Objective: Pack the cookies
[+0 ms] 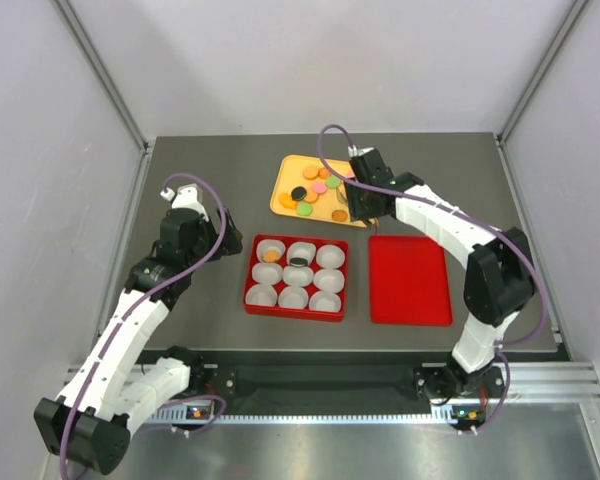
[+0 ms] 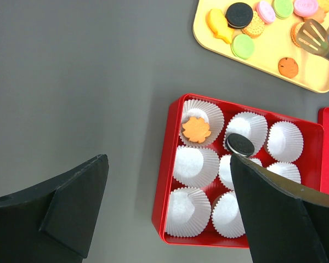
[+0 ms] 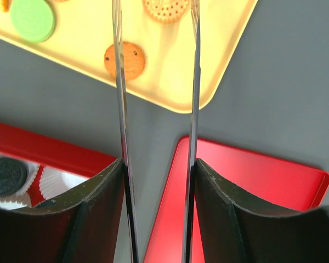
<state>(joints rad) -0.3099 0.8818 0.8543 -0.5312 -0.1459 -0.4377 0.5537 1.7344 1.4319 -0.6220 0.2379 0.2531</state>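
1. The left gripper point(image 2: 169, 157) is held wide open, with nothing in it, to the left of the box point(image 2: 163, 186).
2. Two cookies point(image 2: 196, 129) are seen in the box's cups point(image 2: 190, 164): one orange, one black.
3. Farther off, tongs point(image 3: 119, 82) are gripped by the right gripper point(image 3: 159, 164), blades apart.
4. The other cookies are spread on the tray point(image 3: 219, 55), right under the tongs, so the right arm is judged nearer.

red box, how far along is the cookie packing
Early. Done: two of nine paper cups in the red box hold an orange cookie and a black cookie. In hand: the right gripper holds tongs over the yellow tray, nothing pinched; the left gripper is open. Left: seven cups, the tray's cookies.
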